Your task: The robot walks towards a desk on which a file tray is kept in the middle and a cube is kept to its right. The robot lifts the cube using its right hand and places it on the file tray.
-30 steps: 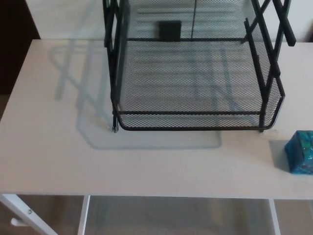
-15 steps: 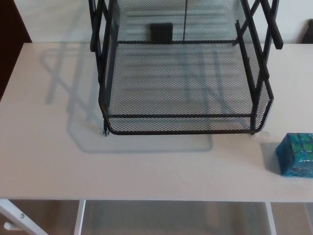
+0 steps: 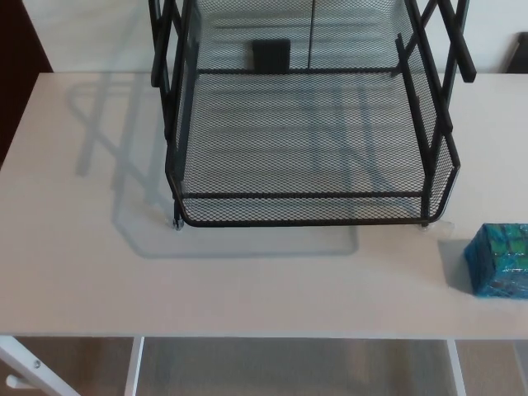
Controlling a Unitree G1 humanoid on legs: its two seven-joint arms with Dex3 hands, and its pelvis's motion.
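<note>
A black wire-mesh file tray [image 3: 305, 208] stands in the middle of the white desk [image 3: 99, 272], its open front facing me and upright side struts rising out of the top of the picture. To its right, near the desk's front edge and partly cut by the picture's right border, sits a blue-green cube [image 3: 500, 259] with a shiny wrapping. The cube rests on the desk, apart from the tray. Neither of my hands shows in the head view.
The desk's front edge runs across the bottom, with white legs [image 3: 132, 367] and floor below. A small dark rectangle [image 3: 271, 54] shows behind the tray's mesh. The tray's shadow falls on the desk to its left.
The whole picture shifted left and slightly down a second ago, which is the camera moving; over the last half second the view has barely changed. Tray and cube stay put.
</note>
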